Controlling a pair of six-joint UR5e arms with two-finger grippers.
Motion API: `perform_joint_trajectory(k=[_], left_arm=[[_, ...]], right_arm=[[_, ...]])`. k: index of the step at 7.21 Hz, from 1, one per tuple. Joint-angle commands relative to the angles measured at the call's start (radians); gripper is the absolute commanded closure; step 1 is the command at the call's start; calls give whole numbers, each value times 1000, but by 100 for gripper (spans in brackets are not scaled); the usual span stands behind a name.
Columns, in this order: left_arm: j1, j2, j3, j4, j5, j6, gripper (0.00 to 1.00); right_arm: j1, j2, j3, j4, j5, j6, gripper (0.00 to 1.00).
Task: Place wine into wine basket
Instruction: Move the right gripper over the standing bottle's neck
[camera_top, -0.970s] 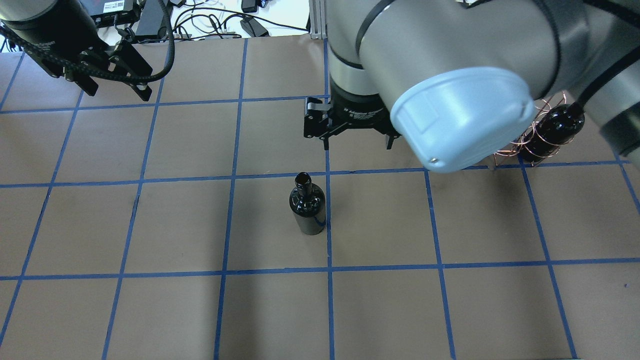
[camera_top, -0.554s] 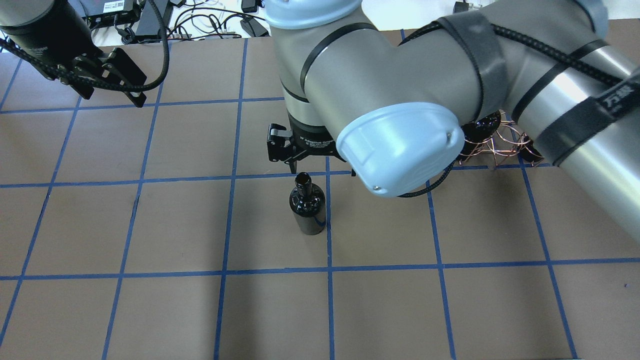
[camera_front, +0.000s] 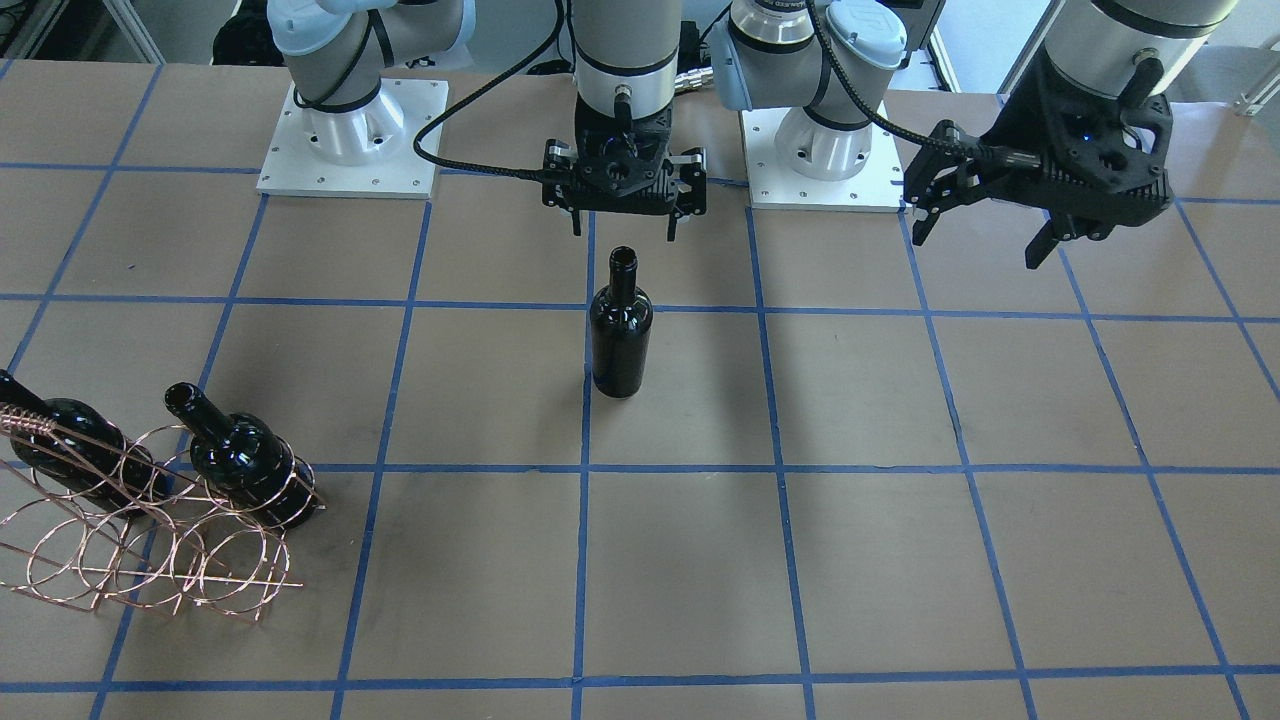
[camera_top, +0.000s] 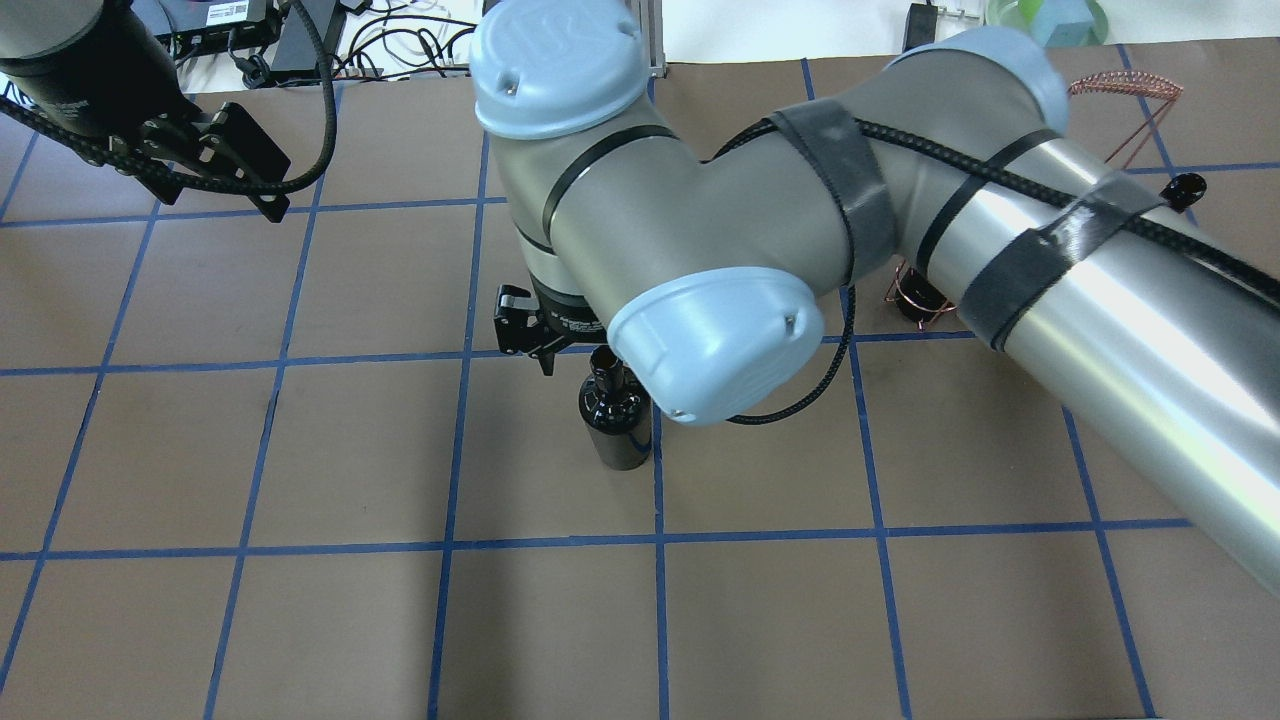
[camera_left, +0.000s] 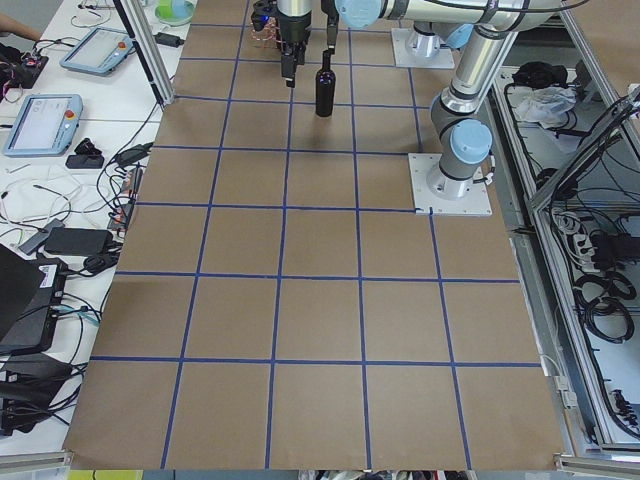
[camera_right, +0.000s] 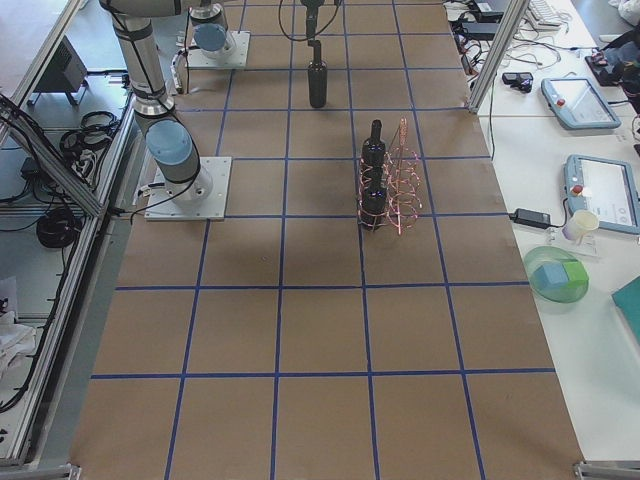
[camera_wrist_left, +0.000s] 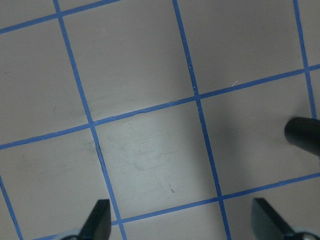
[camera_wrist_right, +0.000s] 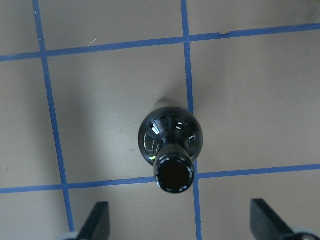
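Wine (camera_front: 621, 335) upright on table (camera_front: 900, 560), mid-grid. Right tool (camera_front: 625, 232) wide open, empty, just above its neck. Left tool (camera_front: 977, 250) open, empty, well apart. Wine basket (camera_front: 140, 560) holds two bottles (camera_front: 240, 460).

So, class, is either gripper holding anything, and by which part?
Nothing is held. The right gripper is open over the standing bottle's mouth; the left gripper is open and empty.

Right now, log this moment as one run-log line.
right gripper open over wine | wine upright, ungrasped | left gripper open, aside | wine basket holds two bottles
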Motion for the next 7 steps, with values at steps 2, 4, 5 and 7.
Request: perform_joint_trajectory(k=[2, 4, 5, 7], left_arm=[[-1, 16, -15, 0, 0, -20, 0], [-1, 16, -16, 6, -8, -22, 0], [-1, 18, -16, 5, -11, -22, 0], [-3, 19, -19, 5, -10, -24, 0]], right_arm=[[11, 31, 6, -6, 0, -6, 4], [9, 35, 55, -9, 2, -9, 9], [9, 37, 58, -11, 3, -9, 9], [9, 40, 58, -77, 5, -9, 11]])
